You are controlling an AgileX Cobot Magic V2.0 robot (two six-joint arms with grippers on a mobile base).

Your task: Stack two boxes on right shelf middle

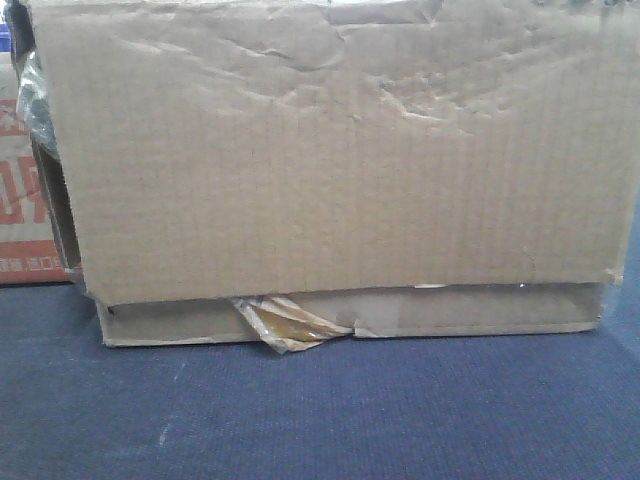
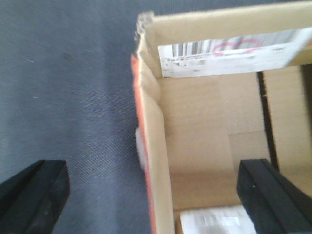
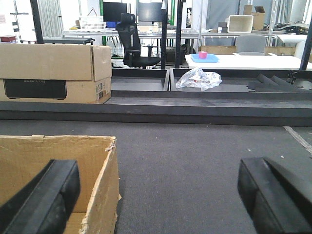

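An open-topped cardboard box [image 1: 330, 160] fills the front view, standing on a blue-grey carpeted surface [image 1: 320, 410]. In the left wrist view my left gripper [image 2: 153, 195] is open and straddles the box's left wall [image 2: 156, 146]: one finger is outside over the carpet, the other inside the box. In the right wrist view my right gripper [image 3: 161, 200] is open and straddles the box's right wall [image 3: 105, 185]: one finger [image 3: 44, 200] is inside the box, the other over the carpet. A second cardboard box [image 3: 53, 73] stands far back on the left.
A box with red print [image 1: 20, 200] stands behind the big box at the left. A crumpled plastic bag [image 3: 197, 78] lies in a dark tray beyond the carpet. White labels [image 2: 229, 53] are stuck inside the box. Tape [image 1: 290, 325] hangs from the box's bottom seam.
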